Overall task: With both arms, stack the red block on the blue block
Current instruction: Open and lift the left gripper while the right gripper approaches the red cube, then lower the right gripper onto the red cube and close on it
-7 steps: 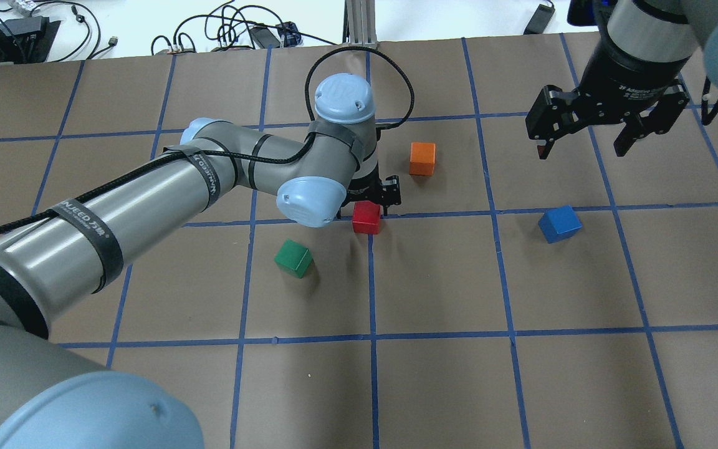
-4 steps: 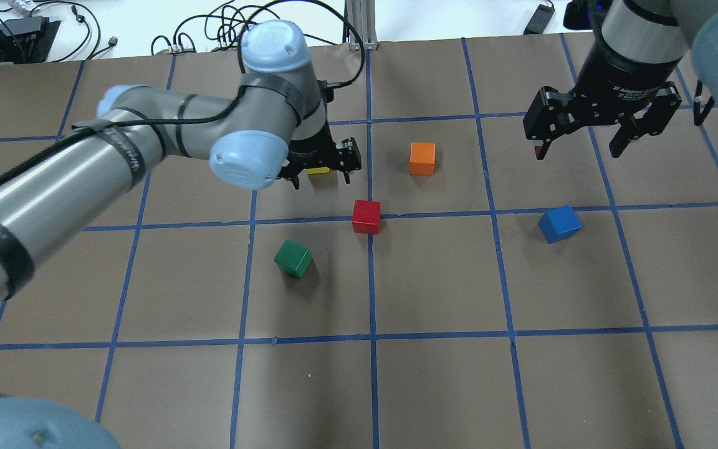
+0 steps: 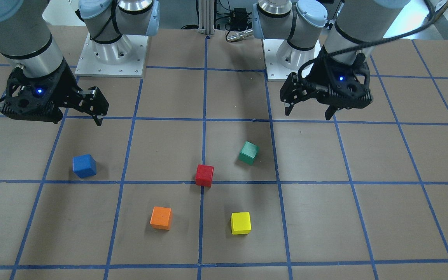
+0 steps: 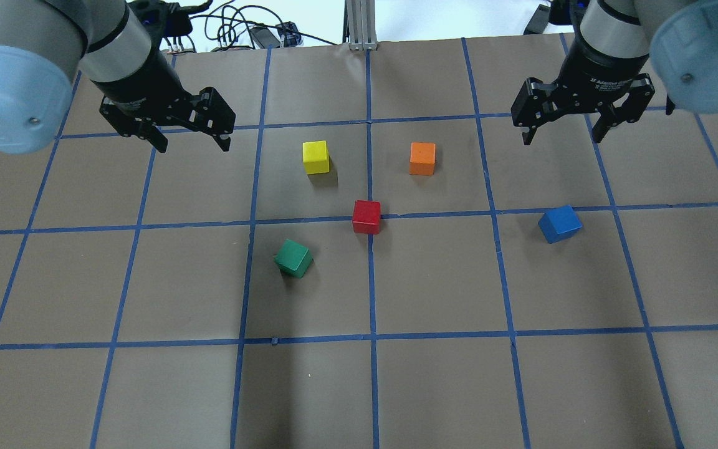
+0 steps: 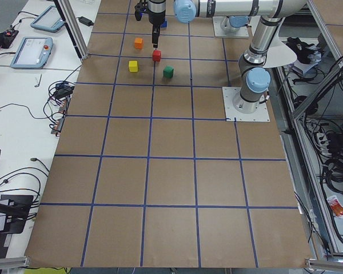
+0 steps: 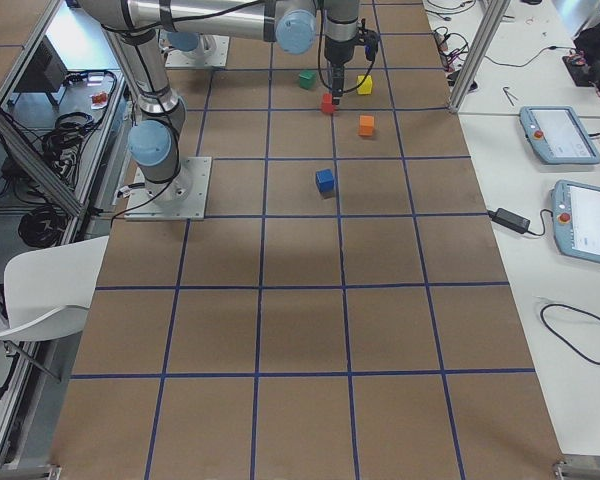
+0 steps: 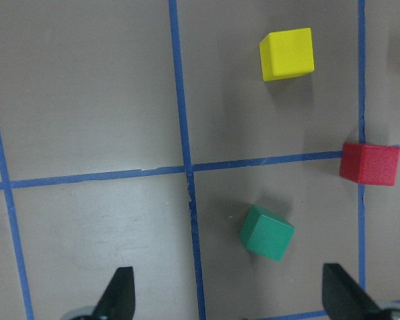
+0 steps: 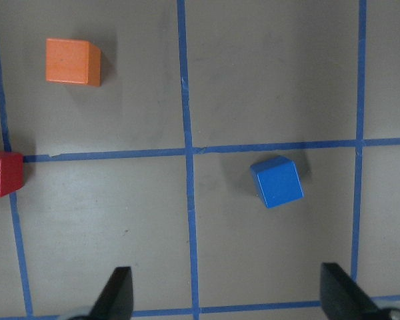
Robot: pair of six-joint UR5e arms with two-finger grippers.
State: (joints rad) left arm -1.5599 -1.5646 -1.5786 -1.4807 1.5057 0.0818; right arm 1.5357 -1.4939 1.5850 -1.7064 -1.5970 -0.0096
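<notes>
Left tool (image 4: 194, 148) backed off red block (image 4: 366, 216), spread wide like right tool (image 4: 560, 140); blue block (image 4: 559, 224) askew

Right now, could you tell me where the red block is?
Overhead view: the red block sits mid-table on a blue tape line, between the green block and orange block.

L gripper (image 4: 194, 147) & R gripper (image 4: 561, 138) hover, fingers wide apart, empty.

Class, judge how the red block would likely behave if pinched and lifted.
The red block looks a solid, flat-faced cube, so probably rigid and unlikely to roll. Its matte faces should give fair grip. Resting flat, it seems unlikely to tip.
</notes>
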